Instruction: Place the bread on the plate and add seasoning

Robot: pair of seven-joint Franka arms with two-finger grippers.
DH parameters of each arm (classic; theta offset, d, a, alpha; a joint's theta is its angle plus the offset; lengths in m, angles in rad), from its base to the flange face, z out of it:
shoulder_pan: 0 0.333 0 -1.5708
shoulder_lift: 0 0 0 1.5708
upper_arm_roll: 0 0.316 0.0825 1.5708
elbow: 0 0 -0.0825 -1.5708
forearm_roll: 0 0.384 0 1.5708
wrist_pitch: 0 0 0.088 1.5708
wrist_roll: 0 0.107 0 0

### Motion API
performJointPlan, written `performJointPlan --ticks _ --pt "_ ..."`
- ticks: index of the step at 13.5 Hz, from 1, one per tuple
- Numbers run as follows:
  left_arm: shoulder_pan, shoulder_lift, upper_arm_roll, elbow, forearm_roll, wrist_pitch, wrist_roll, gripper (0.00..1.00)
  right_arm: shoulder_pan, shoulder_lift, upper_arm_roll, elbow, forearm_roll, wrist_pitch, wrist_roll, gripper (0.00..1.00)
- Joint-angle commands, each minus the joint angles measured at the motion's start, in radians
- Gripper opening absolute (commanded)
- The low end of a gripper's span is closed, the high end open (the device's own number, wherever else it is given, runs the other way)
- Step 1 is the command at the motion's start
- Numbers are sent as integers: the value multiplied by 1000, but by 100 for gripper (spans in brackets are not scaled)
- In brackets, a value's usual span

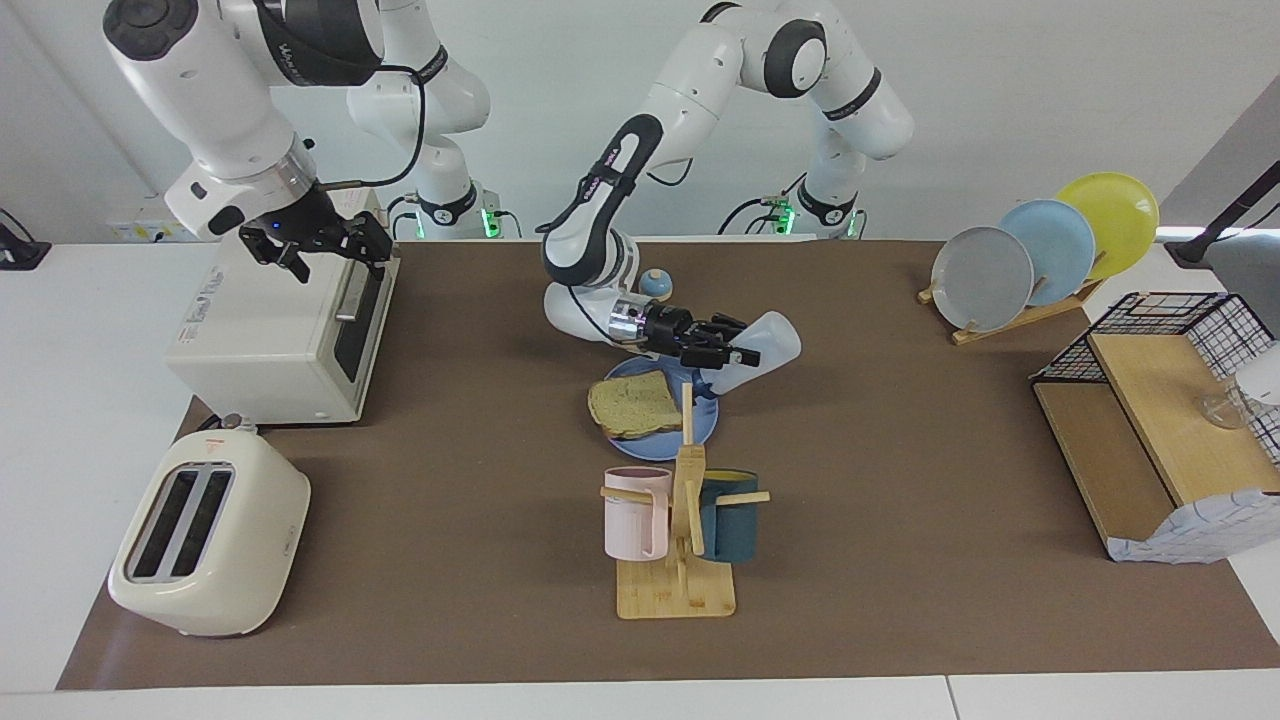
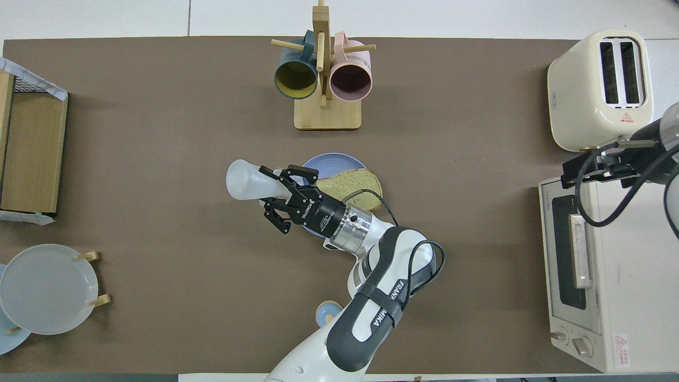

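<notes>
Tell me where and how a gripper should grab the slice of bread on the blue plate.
Grip the bread by the crust edge that overhangs the plate rim toward the right arm's end, coming in low from that end. It lies flat, so only that overhang probably lets a finger slip under it. The left gripper, holding the seasoning bottle, crowds the plate's other end.

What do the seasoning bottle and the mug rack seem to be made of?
Seasoning bottle: probably soft plastic, translucent milky white, matte; the table shows dimly through it.
Mug rack: looks like light wood or bamboo, pale tan, unpainted, smooth.
</notes>
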Motion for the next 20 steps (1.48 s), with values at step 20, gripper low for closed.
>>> performJointPlan --ticks 20 --pt "254 -354 9 -22 -435 345 -213 0 -56 -13 9 -12 -12 26 -47 100"
